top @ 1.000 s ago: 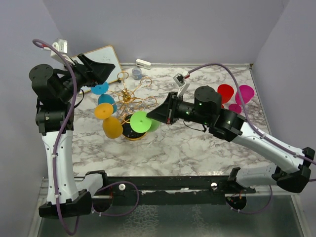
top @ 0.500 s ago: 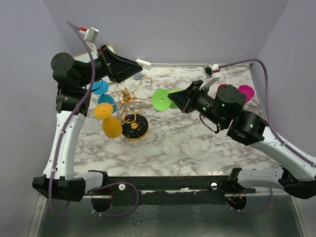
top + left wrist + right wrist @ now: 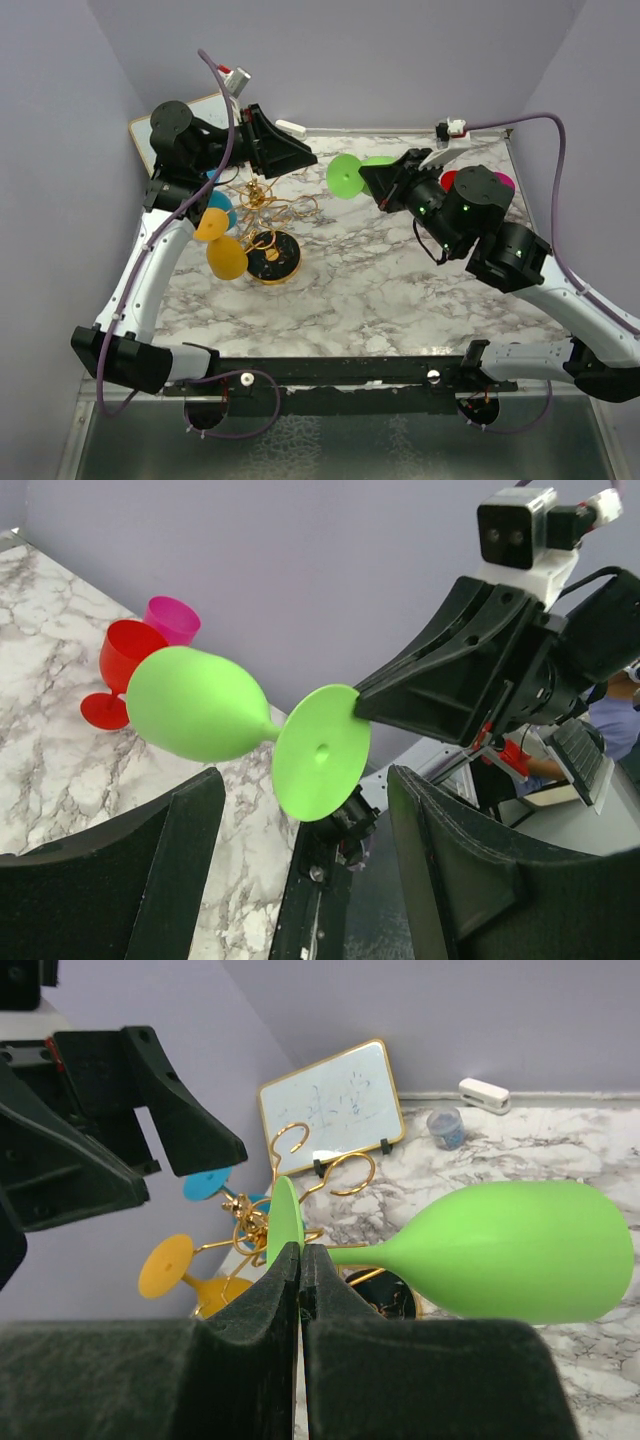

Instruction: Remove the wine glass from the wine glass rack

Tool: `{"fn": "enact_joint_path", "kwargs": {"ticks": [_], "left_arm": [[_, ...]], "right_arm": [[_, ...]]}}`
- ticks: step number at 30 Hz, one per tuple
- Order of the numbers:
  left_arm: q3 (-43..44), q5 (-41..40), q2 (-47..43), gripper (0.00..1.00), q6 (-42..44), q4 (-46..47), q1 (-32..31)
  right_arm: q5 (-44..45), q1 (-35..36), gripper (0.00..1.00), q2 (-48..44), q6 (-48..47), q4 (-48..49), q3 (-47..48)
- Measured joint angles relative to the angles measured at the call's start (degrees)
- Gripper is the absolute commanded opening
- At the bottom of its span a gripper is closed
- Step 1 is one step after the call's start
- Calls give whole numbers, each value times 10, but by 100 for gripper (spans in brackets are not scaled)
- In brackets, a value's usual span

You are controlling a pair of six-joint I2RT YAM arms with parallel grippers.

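The green wine glass (image 3: 346,176) hangs in the air, off the gold wire wine glass rack (image 3: 262,196) and to its back right. My right gripper (image 3: 372,182) is shut on the rim of its round foot (image 3: 284,1222), and the bowl (image 3: 512,1251) lies sideways. My left gripper (image 3: 306,158) is open above the rack's back side and holds nothing. It faces the green wine glass (image 3: 196,702) from the left. A yellow glass (image 3: 224,252) and a blue glass (image 3: 218,205) hang on the rack, which stands on a round black base (image 3: 273,259).
A red glass (image 3: 126,658) and a pink glass (image 3: 172,619) stand at the back right of the marble table (image 3: 380,280). A whiteboard (image 3: 330,1096), a white stapler (image 3: 486,1093) and a small blue jar (image 3: 445,1127) sit along the back wall.
My right gripper has carried the green wine glass up and to the back right, away from the rack. The left arm has swung right, over the rack's back.
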Motion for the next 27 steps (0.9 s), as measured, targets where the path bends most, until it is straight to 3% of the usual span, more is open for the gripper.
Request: {"fn": "enact_joint_path", "kwargs": {"ticks": [15,19,23,27], "left_arm": [[0,3,49,62,-49,81,-66],[0,5,54,39,-74,119,-83],[0,9,60,4,-86,134,-89],[-3,12,61,0,-91,142,-89]], "right_arm": [[12,0,1,2,-13,11,26],[12,0,1,3,-13,11,26],[12,0,1,2,-13,15,26],[11,0,1,1,-14,14,26]]}}
